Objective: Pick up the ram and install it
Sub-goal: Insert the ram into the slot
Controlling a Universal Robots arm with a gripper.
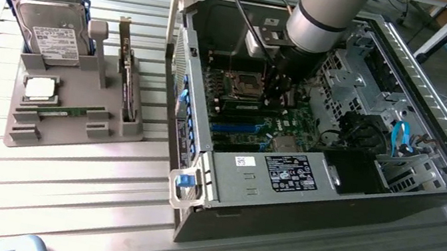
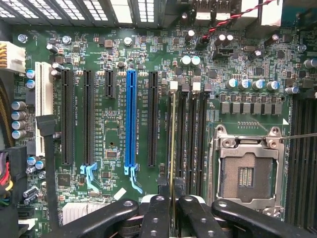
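One claw (image 2: 173, 208) | wrist: pinches ram (image 2: 172, 139) edge-on | exterior: arm (image 1: 326, 14) inside case (image 1: 224, 179)

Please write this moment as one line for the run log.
gripper: shut on long thin green ram stick; ram position: edge-on at black memory slots beside silver processor socket; seated: cannot tell

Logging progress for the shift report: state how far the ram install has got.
Done: the thin green ram stick is lifted and inside the open metal computer case. In hand: the black gripper clamps it edge-on over the black memory slots beside the silver processor socket. Left: full seating cannot be confirmed.
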